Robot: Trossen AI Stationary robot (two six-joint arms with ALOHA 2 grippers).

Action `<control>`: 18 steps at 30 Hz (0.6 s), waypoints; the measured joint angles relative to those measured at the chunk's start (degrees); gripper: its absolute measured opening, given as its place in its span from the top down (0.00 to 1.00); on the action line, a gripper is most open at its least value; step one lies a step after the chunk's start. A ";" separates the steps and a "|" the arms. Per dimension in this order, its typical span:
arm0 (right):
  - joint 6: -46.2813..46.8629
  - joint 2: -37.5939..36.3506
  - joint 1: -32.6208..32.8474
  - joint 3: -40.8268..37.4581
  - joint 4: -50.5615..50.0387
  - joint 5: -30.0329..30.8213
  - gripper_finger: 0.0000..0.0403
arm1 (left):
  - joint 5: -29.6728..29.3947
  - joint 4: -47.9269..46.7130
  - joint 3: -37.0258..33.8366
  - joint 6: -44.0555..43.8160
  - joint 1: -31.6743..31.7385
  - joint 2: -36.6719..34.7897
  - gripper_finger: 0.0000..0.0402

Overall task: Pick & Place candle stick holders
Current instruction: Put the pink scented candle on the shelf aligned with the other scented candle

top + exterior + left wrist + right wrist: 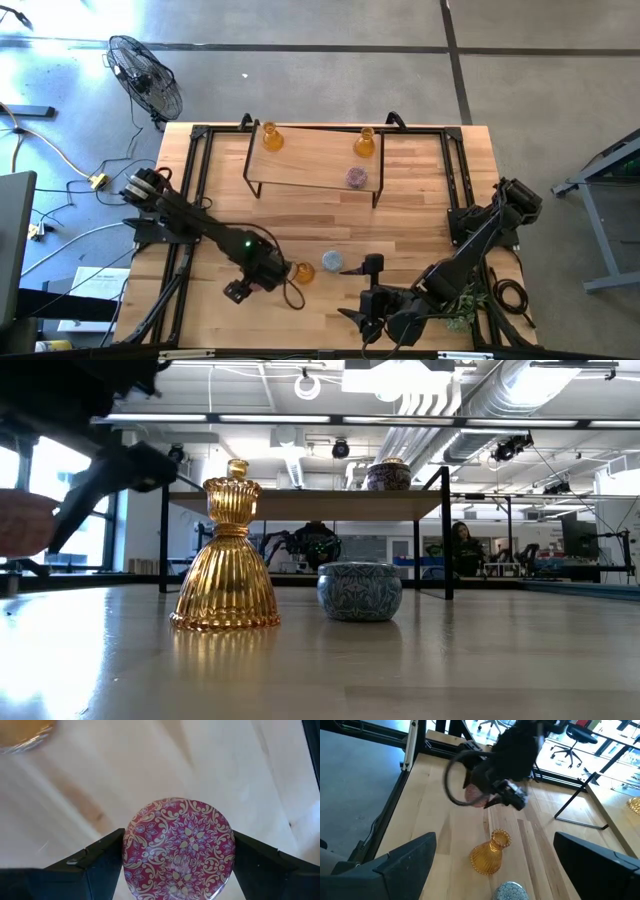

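Pink holder (178,847) sits clamped between the left gripper (178,862) fingers, one pad on each side of its round wall; patterned top faces the wrist camera. It looks lifted off the table near the front left, likely for carrying to the raised shelf (312,160). Amber holder (303,271) stands upright on the table just beside the left gripper, blue holder (332,261) next to it, the two apart. Shelf at the back already carries two amber holders (271,139) and the mauve holder (356,178). Free space shows between them, so a spot seems available. Right gripper (371,290) waits near the front centre, jaws spread wide, holding nothing. Green plant (463,306) lies under the right arm, out of the way. The nearby amber one could get bumped when swinging out.
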 joint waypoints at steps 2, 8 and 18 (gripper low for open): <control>0.00 0.00 0.00 0.00 0.00 -0.01 0.01 | -1.14 -3.31 1.91 0.69 1.05 0.00 0.23; -0.43 0.00 0.00 0.00 0.00 -0.03 0.01 | 0.85 -11.22 7.17 4.52 5.43 -0.02 0.23; -1.90 0.00 0.00 0.00 0.00 -0.05 0.01 | 1.85 -24.98 19.75 10.92 14.47 -0.07 0.23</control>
